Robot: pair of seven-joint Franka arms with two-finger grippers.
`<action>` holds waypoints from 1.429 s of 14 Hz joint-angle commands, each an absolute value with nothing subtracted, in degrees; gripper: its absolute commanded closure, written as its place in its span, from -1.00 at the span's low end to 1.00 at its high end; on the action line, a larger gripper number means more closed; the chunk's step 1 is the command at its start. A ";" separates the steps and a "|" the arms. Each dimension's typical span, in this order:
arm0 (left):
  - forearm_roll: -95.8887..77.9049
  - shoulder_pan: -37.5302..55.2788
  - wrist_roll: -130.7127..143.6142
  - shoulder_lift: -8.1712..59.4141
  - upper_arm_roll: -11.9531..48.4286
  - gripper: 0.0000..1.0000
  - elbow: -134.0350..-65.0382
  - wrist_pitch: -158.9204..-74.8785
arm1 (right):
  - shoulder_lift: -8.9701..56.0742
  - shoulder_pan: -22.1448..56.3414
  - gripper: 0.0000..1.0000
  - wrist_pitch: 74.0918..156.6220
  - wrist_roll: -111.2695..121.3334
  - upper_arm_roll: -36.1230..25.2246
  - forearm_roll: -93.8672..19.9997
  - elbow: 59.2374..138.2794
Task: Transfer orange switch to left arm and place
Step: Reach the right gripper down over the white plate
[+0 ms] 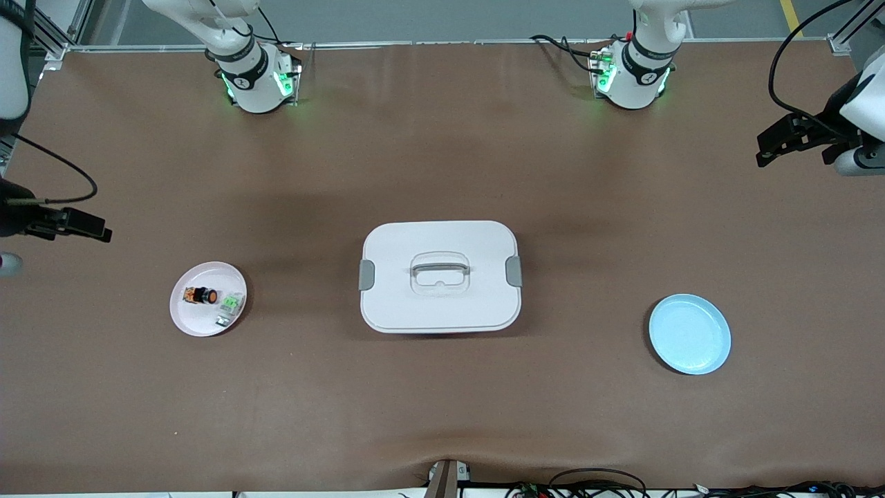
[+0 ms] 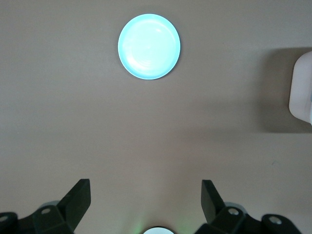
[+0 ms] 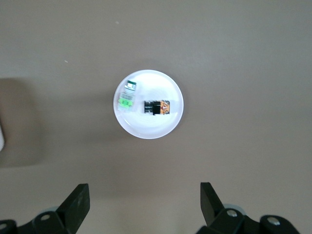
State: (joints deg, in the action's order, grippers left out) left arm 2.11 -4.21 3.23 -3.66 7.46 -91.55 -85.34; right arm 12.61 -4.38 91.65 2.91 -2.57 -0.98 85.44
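The orange switch [image 1: 200, 296] lies on its side on a small pink plate [image 1: 197, 319] toward the right arm's end of the table. It also shows in the right wrist view [image 3: 157, 107], on the plate [image 3: 151, 127]. My right gripper [image 1: 97, 228] [image 3: 145, 191] is open and empty, held high over bare table near that plate. The white box [image 1: 440, 304] stands at the table's middle, lid on; its edge shows in the left wrist view [image 2: 302, 92]. My left gripper [image 1: 767, 145] [image 2: 146, 187] is open and empty, high over bare table at the left arm's end.
A green-and-clear small switch [image 1: 230, 304] [image 3: 127, 96] lies beside the orange one on the pink plate. A light blue plate [image 1: 689, 334] [image 2: 149, 46] sits toward the left arm's end, with nothing on it. Both arm bases stand along the table's back edge.
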 commanded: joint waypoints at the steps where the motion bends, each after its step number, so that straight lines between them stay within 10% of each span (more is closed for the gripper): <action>1: 2.99 -4.31 2.20 -3.34 7.65 -1.00 -90.70 -84.46 | 15.37 -5.62 -1.00 92.28 2.90 -2.20 -1.58 84.82; 9: 2.73 -4.31 1.85 -3.34 7.65 -1.00 -90.70 -84.38 | 20.30 -5.27 -1.00 100.27 2.99 -2.02 -1.58 86.04; 20: 2.64 -4.22 1.76 -3.43 7.65 -1.00 -90.53 -84.38 | 20.30 -4.84 -1.00 133.83 4.48 -1.93 -3.08 110.64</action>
